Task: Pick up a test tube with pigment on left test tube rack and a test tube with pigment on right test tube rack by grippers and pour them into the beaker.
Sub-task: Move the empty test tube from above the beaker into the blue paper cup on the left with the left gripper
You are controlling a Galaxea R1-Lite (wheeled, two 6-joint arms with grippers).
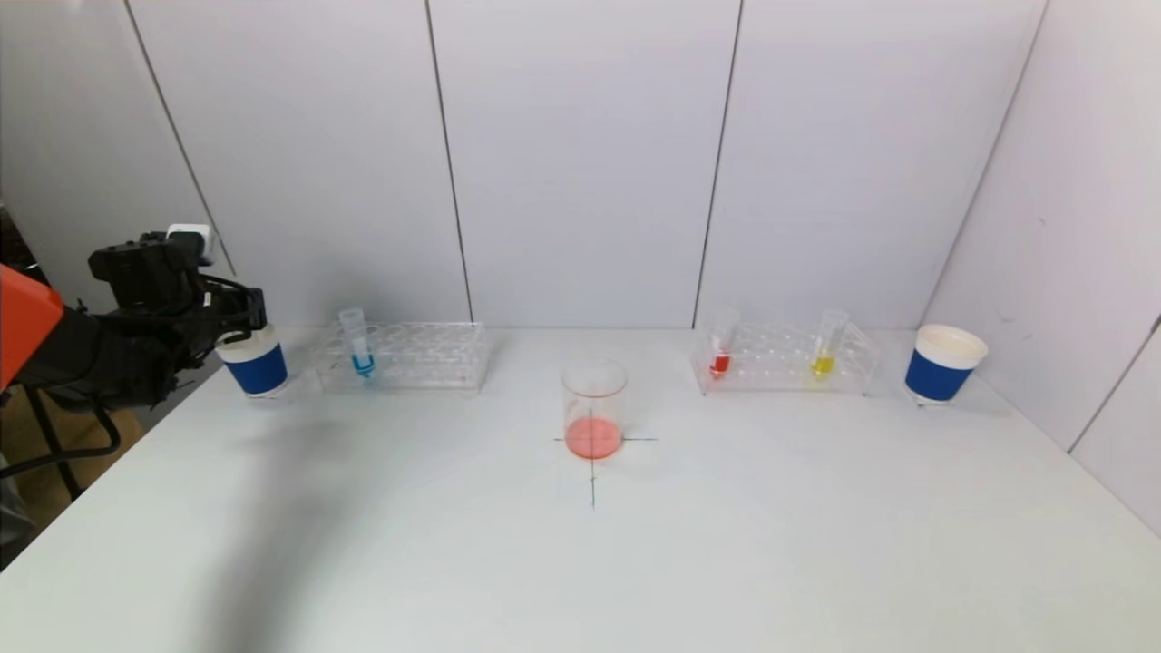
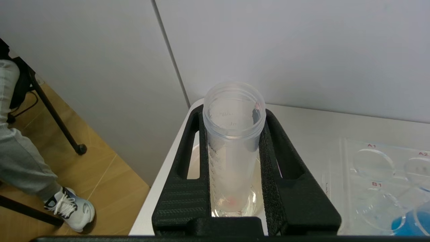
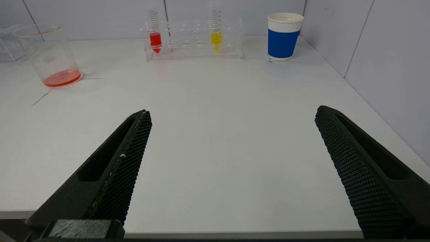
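My left gripper (image 1: 238, 317) is at the table's far left, shut on a clear, nearly empty test tube (image 2: 231, 151) with a pink trace at its tip. It holds the tube upright over the left blue paper cup (image 1: 256, 361). The left rack (image 1: 404, 355) holds a blue-pigment tube (image 1: 358, 345). The beaker (image 1: 594, 408) at the table's centre holds red liquid. The right rack (image 1: 785, 358) holds a red tube (image 1: 721, 349) and a yellow tube (image 1: 827, 346). My right gripper (image 3: 233, 114) is open and empty above the near table edge, out of the head view.
A second blue paper cup (image 1: 941, 363) stands right of the right rack. White wall panels close the back and right side. The table's left edge drops to a wooden floor (image 2: 111, 188), where a person's leg and shoe (image 2: 67, 208) show.
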